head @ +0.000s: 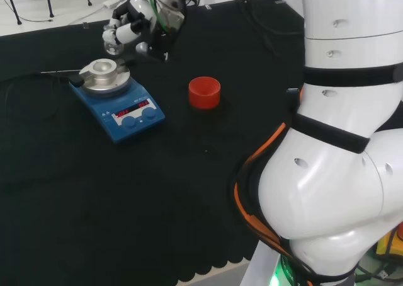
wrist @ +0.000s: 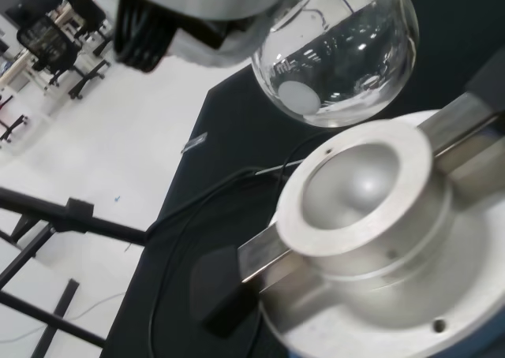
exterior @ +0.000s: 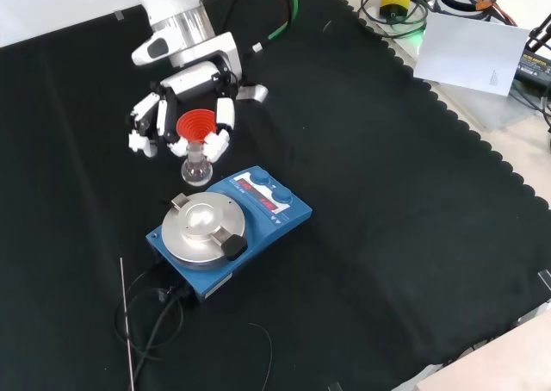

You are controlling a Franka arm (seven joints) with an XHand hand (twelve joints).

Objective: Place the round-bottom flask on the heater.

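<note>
**Flask held in the air beside the heater**

The black and white hand (exterior: 185, 115) has its fingers curled round the neck of the clear glass round-bottom flask (exterior: 196, 169), which hangs below the fingers with its long axis upright, bulb down and neck up. In the front view the flask sits just beyond the far edge of the blue heater with the silver bowl-shaped top (exterior: 225, 229), clear of the bench (exterior: 387, 193). A red ribbed ring stand (head: 204, 92) stands well right of the heater in the head view.
</note>
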